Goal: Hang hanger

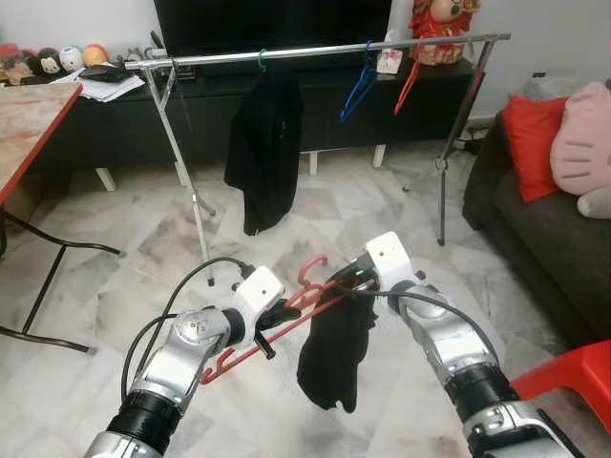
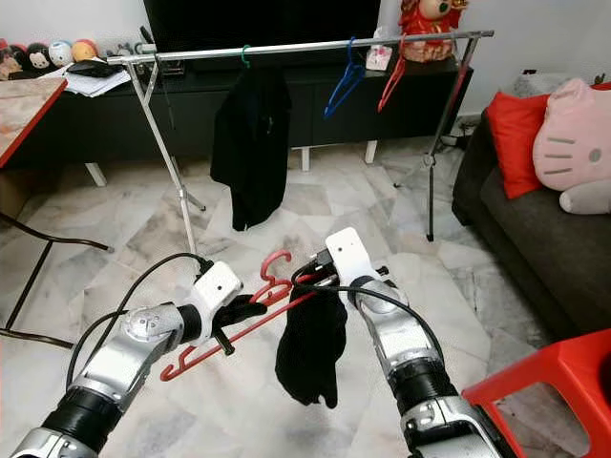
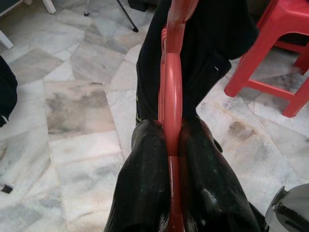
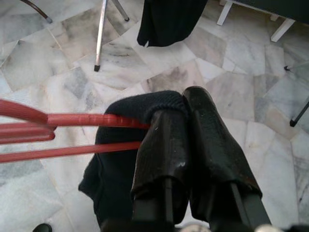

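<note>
We hold a red hanger (image 1: pixel 286 320) out in front of us above the marble floor (image 1: pixel 115 324), well short of the silver clothes rail (image 1: pixel 315 52) that spans the room ahead. Our left gripper (image 1: pixel 275 320) is pressed together on the hanger's bar, its fingers (image 3: pixel 145 193) clamped on either side of the red plastic. A black garment (image 1: pixel 334 358) is draped over the hanger's right end and hangs down between our arms. Our right gripper (image 1: pixel 348 279) pinches the top of that garment where it folds over the hanger, its fingers (image 4: pixel 164 154) closed against the cloth. The hanger's hook (image 1: pixel 310 269) curls up near the middle, pointing toward the rail.

On the rail, a black jacket (image 1: pixel 264 153) hangs from a green hook, with a blue hanger (image 1: pixel 360 86) and another red hanger (image 1: pixel 409 81) further to the right. A dark sofa (image 1: pixel 544 229) with a red cushion (image 1: pixel 530 143) stands on the right, and a red plastic stool (image 1: pixel 573 377) sits just beside our right arm.
</note>
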Robot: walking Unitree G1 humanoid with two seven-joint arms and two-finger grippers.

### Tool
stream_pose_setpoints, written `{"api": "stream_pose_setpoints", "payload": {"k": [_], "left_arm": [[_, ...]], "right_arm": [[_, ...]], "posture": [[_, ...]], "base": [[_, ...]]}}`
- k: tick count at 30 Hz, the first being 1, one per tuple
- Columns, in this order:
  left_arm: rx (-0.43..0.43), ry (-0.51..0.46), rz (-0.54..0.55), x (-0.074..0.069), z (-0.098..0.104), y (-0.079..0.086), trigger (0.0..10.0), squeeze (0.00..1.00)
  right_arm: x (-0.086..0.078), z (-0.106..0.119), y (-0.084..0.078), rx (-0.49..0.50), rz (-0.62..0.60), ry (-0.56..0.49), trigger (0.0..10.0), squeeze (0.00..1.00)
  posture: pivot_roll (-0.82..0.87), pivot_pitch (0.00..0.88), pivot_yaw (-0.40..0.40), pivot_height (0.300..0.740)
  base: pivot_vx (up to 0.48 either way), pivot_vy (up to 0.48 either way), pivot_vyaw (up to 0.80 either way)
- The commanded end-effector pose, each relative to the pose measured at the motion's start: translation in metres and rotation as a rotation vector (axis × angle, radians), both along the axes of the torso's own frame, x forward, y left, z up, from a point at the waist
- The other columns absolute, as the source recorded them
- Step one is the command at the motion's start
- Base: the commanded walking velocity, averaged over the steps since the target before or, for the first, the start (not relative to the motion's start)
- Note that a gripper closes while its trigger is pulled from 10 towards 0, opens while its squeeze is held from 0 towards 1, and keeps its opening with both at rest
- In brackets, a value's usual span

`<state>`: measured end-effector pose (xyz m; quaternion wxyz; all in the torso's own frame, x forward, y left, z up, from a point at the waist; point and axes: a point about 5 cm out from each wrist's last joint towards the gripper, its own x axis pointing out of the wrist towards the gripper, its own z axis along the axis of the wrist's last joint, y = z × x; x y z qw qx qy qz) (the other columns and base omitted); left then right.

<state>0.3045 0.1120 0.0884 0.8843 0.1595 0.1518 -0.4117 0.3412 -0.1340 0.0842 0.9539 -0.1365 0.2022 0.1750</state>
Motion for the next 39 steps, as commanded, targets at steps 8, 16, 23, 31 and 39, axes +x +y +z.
{"api": "stream_pose_setpoints", "payload": {"k": [8, 16, 23, 31, 39], "left_arm": [[-0.034, 0.013, -0.054, -0.002, 0.003, -0.008, 10.0, 0.0], [-0.055, -0.012, 0.007, 0.001, 0.001, -0.009, 10.0, 0.0], [-0.189, 0.033, -0.016, -0.001, 0.008, -0.017, 10.0, 0.0], [-0.217, 0.095, -0.084, -0.009, 0.007, -0.016, 10.0, 0.0], [-0.226, 0.118, -0.095, -0.013, 0.007, -0.011, 10.0, 0.0]], "right_arm": [[-0.005, 0.013, 0.01, 0.019, 0.071, -0.017, 10.0, 0.0], [-0.012, 0.015, 0.007, 0.02, 0.135, 0.01, 10.0, 0.0], [-0.021, 0.016, 0.006, 0.009, 0.231, 0.032, 10.0, 0.0], [-0.023, 0.023, -0.004, -0.028, 0.307, 0.005, 10.0, 0.0], [-0.025, 0.031, -0.014, -0.071, 0.432, -0.019, 10.0, 0.0]], "posture": [[-0.08, 0.0, -0.004, 0.74], [-0.08, 0.0, -0.002, 0.74], [-0.08, 0.0, -0.005, 0.74], [-0.09, 0.0, -0.007, 0.74], [-0.08, 0.0, -0.011, 0.74]], "base": [[0.0, 0.0, 0.0], [0.0, 0.0, 0.0], [0.0, 0.0, 0.0], [0.0, 0.0, 0.0], [0.0, 0.0, 0.0]]}}
